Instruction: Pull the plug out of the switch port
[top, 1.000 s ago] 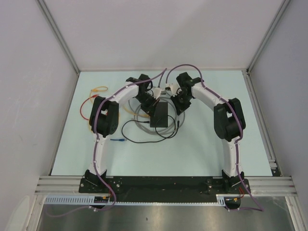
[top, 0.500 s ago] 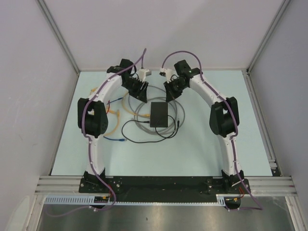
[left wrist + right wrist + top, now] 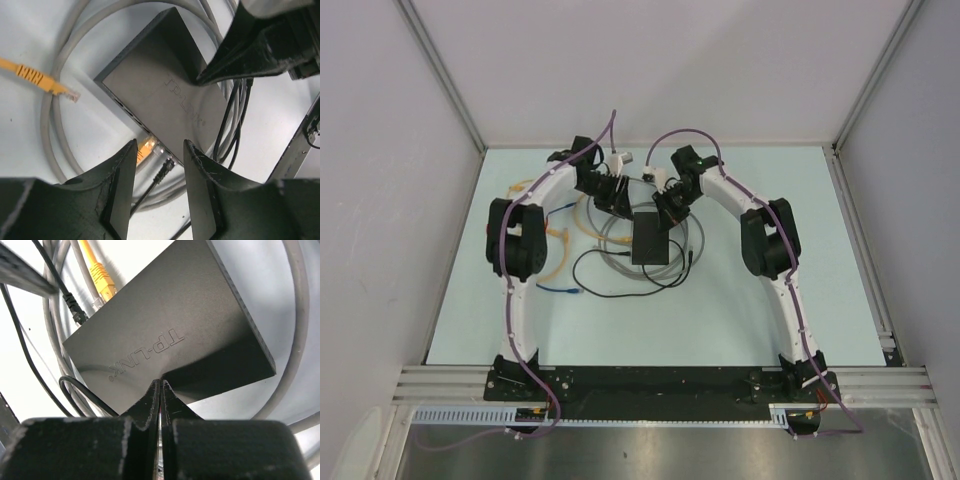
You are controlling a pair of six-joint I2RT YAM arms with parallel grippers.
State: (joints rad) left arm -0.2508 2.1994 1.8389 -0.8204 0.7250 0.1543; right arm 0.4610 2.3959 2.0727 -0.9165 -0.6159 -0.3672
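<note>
The switch [image 3: 648, 243] is a flat black box lying mid-table, also seen in the left wrist view [image 3: 165, 95] and the right wrist view [image 3: 170, 330]. A yellow plug [image 3: 146, 149] sits in a port on its edge, beside a thin black power plug [image 3: 168, 165]; both show in the right wrist view, the yellow plug [image 3: 102, 278] and the black plug [image 3: 75, 308]. My left gripper [image 3: 160, 149] hangs open just off that edge, the yellow plug by its left finger and nothing gripped. My right gripper [image 3: 160, 383] is shut, its tips resting on the switch's top.
A grey cable coil [image 3: 694, 236] rings the switch. A loose yellow plug [image 3: 47, 81] lies left of it, with yellow cable [image 3: 556, 250], a black lead [image 3: 590, 282] and a blue-tipped lead [image 3: 565, 290] on the table. Walls enclose the workspace on three sides.
My left gripper has gone from shut to open. Both arms drew back toward the far wall, then came in again over the switch; the right tips now rest on it.
</note>
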